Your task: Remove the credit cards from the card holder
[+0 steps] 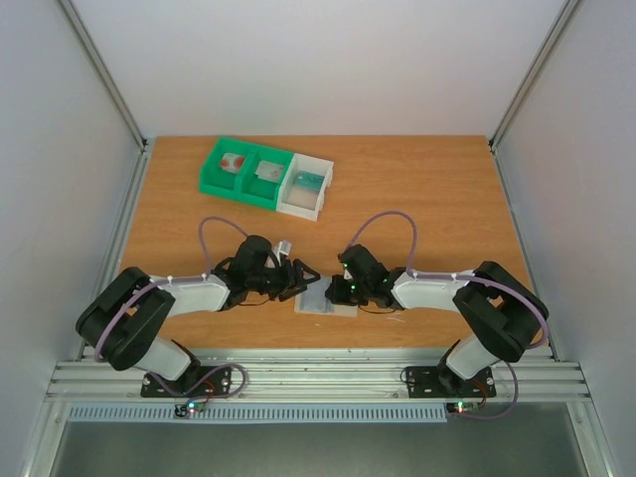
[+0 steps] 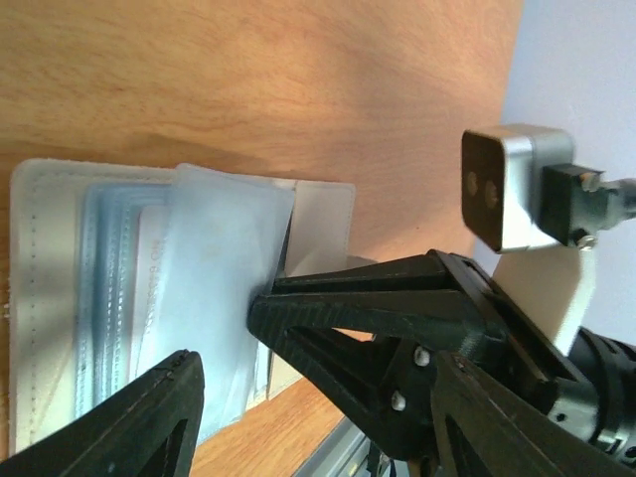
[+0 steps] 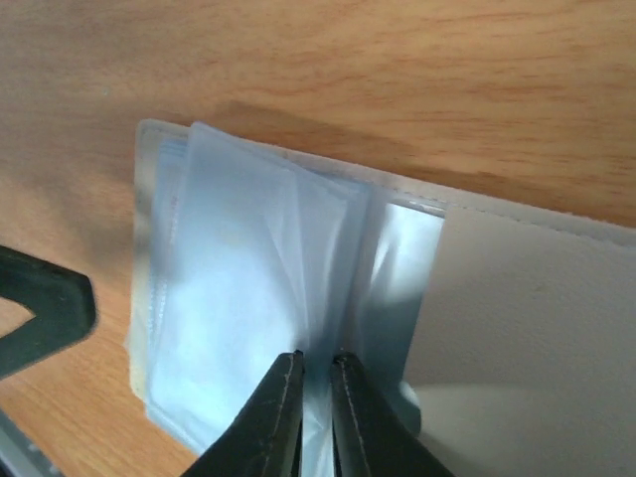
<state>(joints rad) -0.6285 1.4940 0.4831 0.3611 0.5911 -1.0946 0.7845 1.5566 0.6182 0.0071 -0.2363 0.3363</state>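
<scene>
The pale blue-grey card holder (image 1: 326, 303) lies open on the table between my two grippers. My right gripper (image 3: 316, 366) is shut on one translucent inner sleeve of the holder (image 3: 268, 288) and pinches it upright. My left gripper (image 2: 214, 353) is open, with one fingertip (image 2: 263, 310) in the air clear of the sleeves and the other finger (image 2: 149, 417) over the holder's near edge. A whitish card (image 2: 151, 260) shows faintly through the sleeves. No dark red card is visible.
A green-and-white compartment tray (image 1: 264, 176) with small items in it stands at the back left of the wooden table (image 1: 427, 199). The table's near edge and a metal rail (image 1: 318, 378) lie just in front of the holder. Grey walls enclose the sides.
</scene>
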